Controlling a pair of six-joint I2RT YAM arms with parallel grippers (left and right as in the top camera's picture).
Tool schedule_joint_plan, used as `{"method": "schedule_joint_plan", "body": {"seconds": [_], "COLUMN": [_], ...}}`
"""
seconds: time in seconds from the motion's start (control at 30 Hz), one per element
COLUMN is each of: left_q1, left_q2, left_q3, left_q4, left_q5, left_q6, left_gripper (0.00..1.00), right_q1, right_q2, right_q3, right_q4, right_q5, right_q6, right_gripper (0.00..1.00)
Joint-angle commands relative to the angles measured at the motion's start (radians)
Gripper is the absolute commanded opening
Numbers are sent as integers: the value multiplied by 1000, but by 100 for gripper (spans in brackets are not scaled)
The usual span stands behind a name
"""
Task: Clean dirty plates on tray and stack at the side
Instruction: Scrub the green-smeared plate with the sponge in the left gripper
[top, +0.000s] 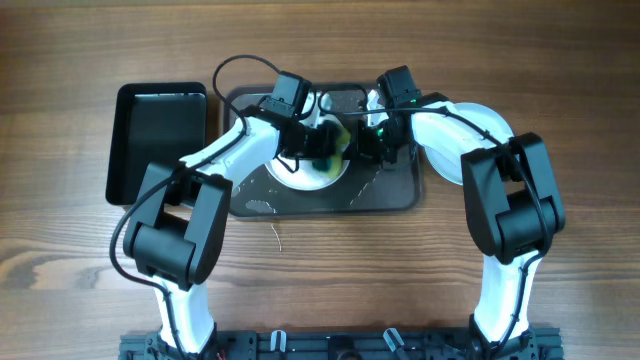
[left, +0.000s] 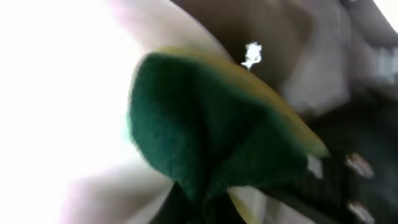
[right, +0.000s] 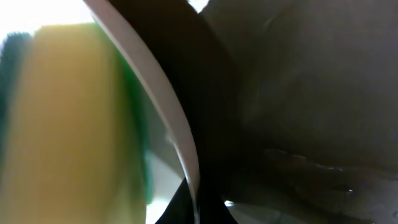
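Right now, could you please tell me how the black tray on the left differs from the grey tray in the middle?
The black tray is smaller, darker and looks deeper than the grey tray. The grey tray carries a white plate, while nothing shows in the black tray. Both are rectangular with rounded corners and lie on the wooden table.

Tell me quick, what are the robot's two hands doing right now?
Left gripper: closed, holding the sponge.
Right gripper: closed, seemingly pinching the white plate by its rim.
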Motion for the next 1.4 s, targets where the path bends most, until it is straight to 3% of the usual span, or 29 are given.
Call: {"method": "schedule_joint_plan", "body": {"seconds": [0.0,0.13,0.2,0.4,0.57,0.8,0.9,1.1,1.27,1.37], "left_q1": [8,8,8,5,3,3,3,13,26,43], "left_q2": [11,11,11,11,11,11,11,11,9,0], "left_q3": [-6,-6,-6,-6,-6,-6,-6,-6,-3,29], "left_q4": [17,-7,-26,-179,-316,-306,-269,-127,-31,-85], "left_q5": [-502,-819,-904,-909,-635,127,187,151,-275,-420], "left_q6": [-129,-218,-240,-245,-219,173,186,162,-85,-169], "left_gripper": [4,4,4,4,4,4,4,4,4,4], "right_q1": [5,5,5,5,5,5,5,5,5,5], "right_q2": [32,32,32,32,32,32,32,32,32,32], "right_q3": [-19,-19,-19,-20,-20,-20,-20,-20,-20,-20], "right_q4": [-6,-6,-6,-2,-3,-3,-3,-3,-6,-7], "right_q5": [27,27,27,27,27,27,27,27,28,35], "right_q6": [-5,-5,-5,-5,-5,-5,-5,-5,-6,-7], "right_gripper": [4,4,4,4,4,4,4,4,4,4]}}
